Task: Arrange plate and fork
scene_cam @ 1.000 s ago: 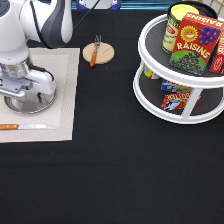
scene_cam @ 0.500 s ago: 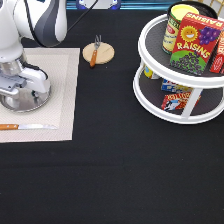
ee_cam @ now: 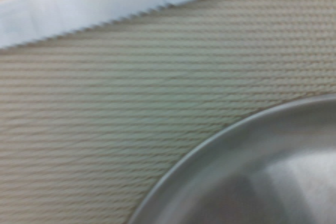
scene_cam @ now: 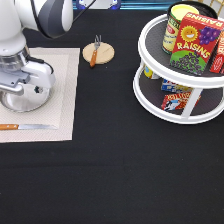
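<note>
Black cloth covers the table [scene_cam: 115,175], and a beige placemat [scene_cam: 60,100] lies at the exterior view's left. On the mat sits the plate [scene_cam: 22,102], shiny and round, with the gripper [scene_cam: 25,82] low over it, its white body hiding most of the plate's upper part. Whether the gripper is wide or narrow cannot be told, as the arm's bulk covers that part. The wrist view shows the plate's rim [ee_cam: 247,165] resting on the ribbed mat [ee_cam: 112,100].

A knife [scene_cam: 25,127] lies on the mat just below the plate, apart from it, handle toward the exterior view's left. The fork [scene_cam: 94,50] is well apart from the plate, lying across a small wooden coaster [scene_cam: 98,52] on the table beyond the mat's upper right corner, tines toward the exterior view's top.

At the exterior view's right stands a white two-tier rack [scene_cam: 175,95] carrying a raisin box [scene_cam: 195,45], a can [scene_cam: 177,25] and other packages below.
</note>
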Tool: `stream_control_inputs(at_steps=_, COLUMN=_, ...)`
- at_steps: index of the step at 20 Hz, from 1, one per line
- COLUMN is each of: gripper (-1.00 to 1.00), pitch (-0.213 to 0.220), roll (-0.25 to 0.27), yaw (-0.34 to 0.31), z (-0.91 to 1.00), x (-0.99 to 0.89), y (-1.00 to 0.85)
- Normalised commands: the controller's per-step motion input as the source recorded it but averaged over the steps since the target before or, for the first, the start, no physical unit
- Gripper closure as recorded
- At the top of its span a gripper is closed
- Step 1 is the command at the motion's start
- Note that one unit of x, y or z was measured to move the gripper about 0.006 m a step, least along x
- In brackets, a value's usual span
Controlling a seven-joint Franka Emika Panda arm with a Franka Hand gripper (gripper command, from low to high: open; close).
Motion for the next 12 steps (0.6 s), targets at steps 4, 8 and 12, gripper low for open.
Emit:
stream_control_inputs(at_steps=4, gripper=-1.0, pitch=-0.154, roll=-0.031, yaw=0.049, z=0.4, x=-0.77, y=0.64)
stream_control_inputs(at_steps=8, gripper=-1.0, pitch=-0.169, roll=0.0, yaw=0.02, z=0.16, x=-0.87, y=0.68)
stream_control_inputs(at_steps=12, gripper=-1.0, pitch=-0.187, roll=0.0, yaw=0.003, z=0.0, x=-0.89, y=0.67)
